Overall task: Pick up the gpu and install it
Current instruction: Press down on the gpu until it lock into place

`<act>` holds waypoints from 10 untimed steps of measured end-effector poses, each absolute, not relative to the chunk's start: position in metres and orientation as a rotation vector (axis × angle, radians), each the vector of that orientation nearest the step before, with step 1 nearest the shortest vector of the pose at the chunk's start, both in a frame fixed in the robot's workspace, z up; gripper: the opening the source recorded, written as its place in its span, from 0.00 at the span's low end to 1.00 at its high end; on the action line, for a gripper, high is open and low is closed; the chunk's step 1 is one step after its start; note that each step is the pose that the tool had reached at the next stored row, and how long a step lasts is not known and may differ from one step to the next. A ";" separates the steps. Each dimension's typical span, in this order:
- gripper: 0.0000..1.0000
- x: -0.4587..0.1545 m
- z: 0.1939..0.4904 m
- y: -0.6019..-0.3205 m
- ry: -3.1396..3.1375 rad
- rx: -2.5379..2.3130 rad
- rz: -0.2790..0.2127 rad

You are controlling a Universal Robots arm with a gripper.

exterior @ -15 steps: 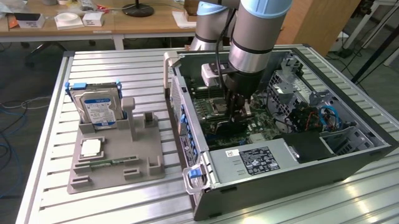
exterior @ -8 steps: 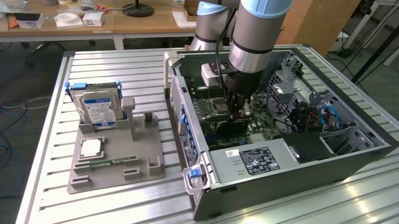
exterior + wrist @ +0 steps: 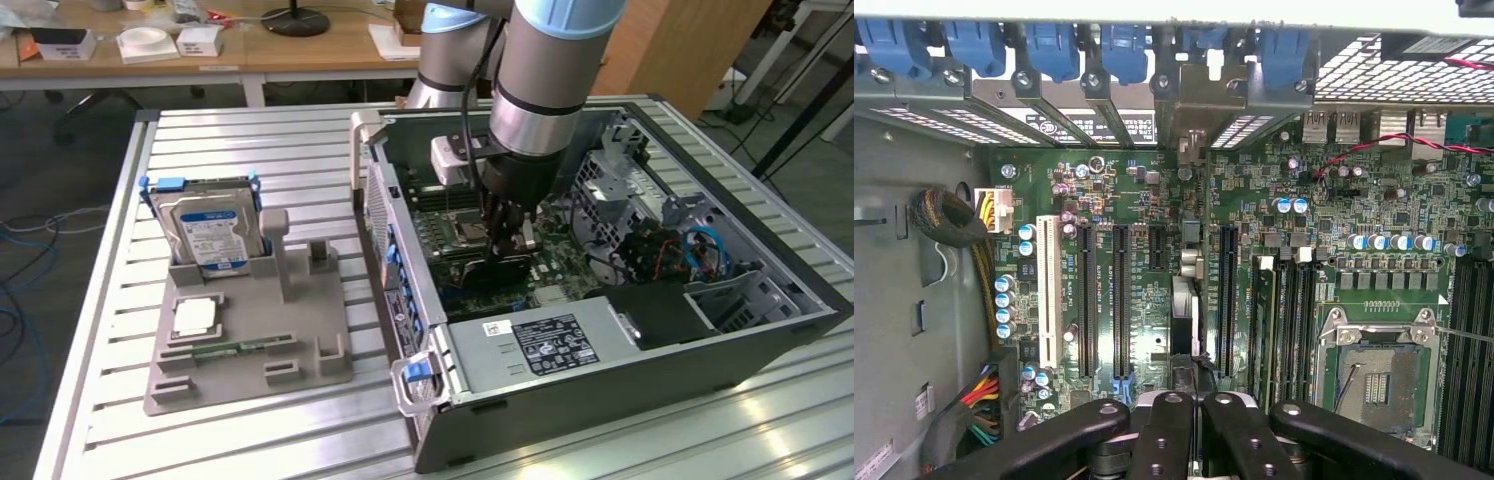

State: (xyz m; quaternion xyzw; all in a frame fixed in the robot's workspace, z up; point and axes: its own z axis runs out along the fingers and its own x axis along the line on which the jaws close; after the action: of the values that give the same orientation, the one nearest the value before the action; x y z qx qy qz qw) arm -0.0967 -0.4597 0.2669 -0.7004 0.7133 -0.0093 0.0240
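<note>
While the claw (image 3: 1189,420) clamps the gpu (image 3: 1185,310) edge-on, slots flank it inside the case (image 3: 641,385)

Tool (image 3: 1189,400) shut on the gpu (image 3: 1183,300), edge-on above the motherboard (image 3: 1144,290) slots

Arm (image 3: 534,90) is blocking part of motherboard (image 3: 461,235) inside pc case (image 3: 747,350). Gripper (image 3: 1189,425) is getting cut off at frame edge; gpu (image 3: 1186,300) is showing edge-on only, mostly hidden behind fingers (image 3: 1239,440).
</note>
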 end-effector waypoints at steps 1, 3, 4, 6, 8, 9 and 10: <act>0.11 -0.097 0.267 -0.460 2.207 -2.167 -0.029; 0.11 -0.097 0.267 -0.460 2.207 -2.167 -0.029; 0.11 -0.097 0.267 -0.460 2.207 -2.167 -0.029; 0.11 -0.097 0.267 -0.460 2.207 -2.167 -0.029; 0.11 -0.097 0.267 -0.460 2.207 -2.167 -0.029; 0.11 -0.097 0.267 -0.460 2.208 -2.168 -0.027; 0.11 -0.097 0.267 -0.460 2.211 -2.170 -0.022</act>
State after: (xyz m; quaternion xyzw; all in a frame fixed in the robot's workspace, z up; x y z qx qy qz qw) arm -0.0968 -0.4596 0.2667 -0.7004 0.7134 -0.0070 0.0217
